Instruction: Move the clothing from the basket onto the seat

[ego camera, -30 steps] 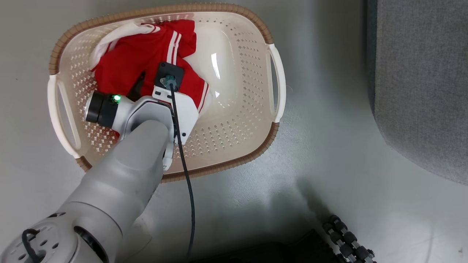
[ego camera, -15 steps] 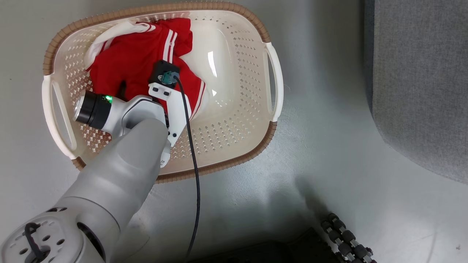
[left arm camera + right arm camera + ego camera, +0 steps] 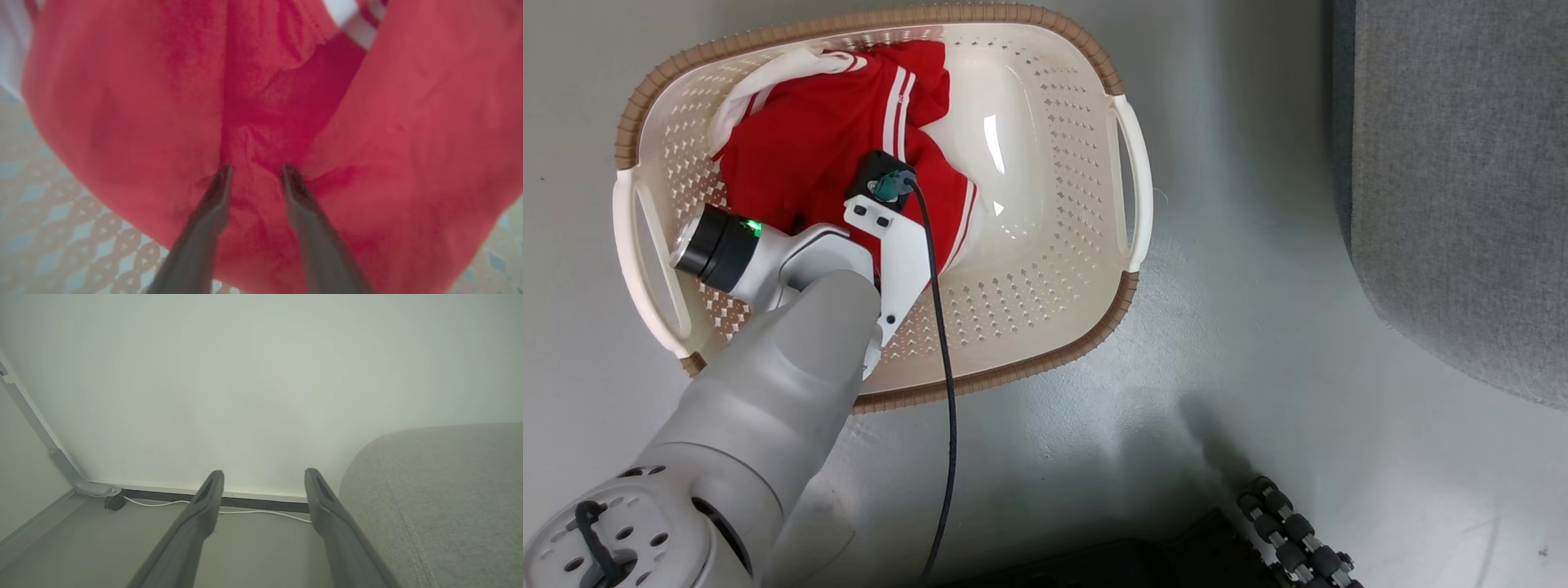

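Your left arm's wrist [image 3: 719, 249] has slid a little toward the basket's [image 3: 1045, 269] left-side handle [image 3: 645, 269] and sunk lower onto the clothing [image 3: 800, 155]. The dark finger you could see sticking out beside the wrist a second ago is now tucked almost out of sight under it in the head view. The left gripper [image 3: 255, 168] now has its tips pushed into the red fabric, a fold between them. The head camera also nudged, so basket and seat [image 3: 1462, 204] both sit slightly further left in frame; that's not the basket moving.
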### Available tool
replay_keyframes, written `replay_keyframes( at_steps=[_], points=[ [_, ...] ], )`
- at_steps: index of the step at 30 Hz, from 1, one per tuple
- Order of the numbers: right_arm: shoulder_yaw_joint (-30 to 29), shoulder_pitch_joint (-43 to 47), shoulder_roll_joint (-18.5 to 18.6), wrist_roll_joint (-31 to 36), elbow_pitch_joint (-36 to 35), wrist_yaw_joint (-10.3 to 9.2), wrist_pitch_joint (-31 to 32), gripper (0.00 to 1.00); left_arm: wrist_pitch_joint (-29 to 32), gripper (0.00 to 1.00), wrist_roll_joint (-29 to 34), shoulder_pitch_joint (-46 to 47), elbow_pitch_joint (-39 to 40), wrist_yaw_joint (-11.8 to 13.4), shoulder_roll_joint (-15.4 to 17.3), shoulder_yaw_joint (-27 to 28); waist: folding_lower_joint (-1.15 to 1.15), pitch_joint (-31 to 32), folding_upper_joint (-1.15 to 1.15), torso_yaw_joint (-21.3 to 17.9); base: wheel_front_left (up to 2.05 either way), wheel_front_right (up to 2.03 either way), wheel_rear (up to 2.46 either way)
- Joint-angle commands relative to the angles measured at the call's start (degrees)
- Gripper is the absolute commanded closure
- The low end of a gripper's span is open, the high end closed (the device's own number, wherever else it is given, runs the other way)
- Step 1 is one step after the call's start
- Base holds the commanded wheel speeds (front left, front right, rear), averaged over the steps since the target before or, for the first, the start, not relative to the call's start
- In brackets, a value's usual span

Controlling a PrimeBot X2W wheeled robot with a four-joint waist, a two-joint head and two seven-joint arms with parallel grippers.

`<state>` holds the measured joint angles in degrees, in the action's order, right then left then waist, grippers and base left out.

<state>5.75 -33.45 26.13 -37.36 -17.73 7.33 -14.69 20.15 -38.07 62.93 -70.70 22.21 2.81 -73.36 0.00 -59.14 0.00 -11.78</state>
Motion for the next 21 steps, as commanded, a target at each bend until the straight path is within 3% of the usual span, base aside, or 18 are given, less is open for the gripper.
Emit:
replay_keyframes(
  at_steps=[1,9,21],
  points=[
    [-0.2,3.4,1.13,-0.61,-1.42,0.16,-0.31,0.0,-0.07,1.0,0.76,-0.35,-0.47,-1.16,0.07,0.16,0.0,0.04,0.0,-0.11,0.0,0.0,0.0],
    [-0.99,1.93,1.08,-0.94,-0.97,0.16,-0.31,0.0,-4.08,1.0,1.13,0.1,-1.76,-3.83,0.07,0.12,0.0,0.54,0.0,0.12,0.0,0.0,0.0],
    [-0.09,1.38,0.99,-0.49,0.6,0.16,-0.31,0.0,-12.65,1.0,-1.89,-3.12,0.81,-4.11,0.07,0.75,0.0,6.58,0.0,0.83,0.0,0.0,0.0]
  ],
)
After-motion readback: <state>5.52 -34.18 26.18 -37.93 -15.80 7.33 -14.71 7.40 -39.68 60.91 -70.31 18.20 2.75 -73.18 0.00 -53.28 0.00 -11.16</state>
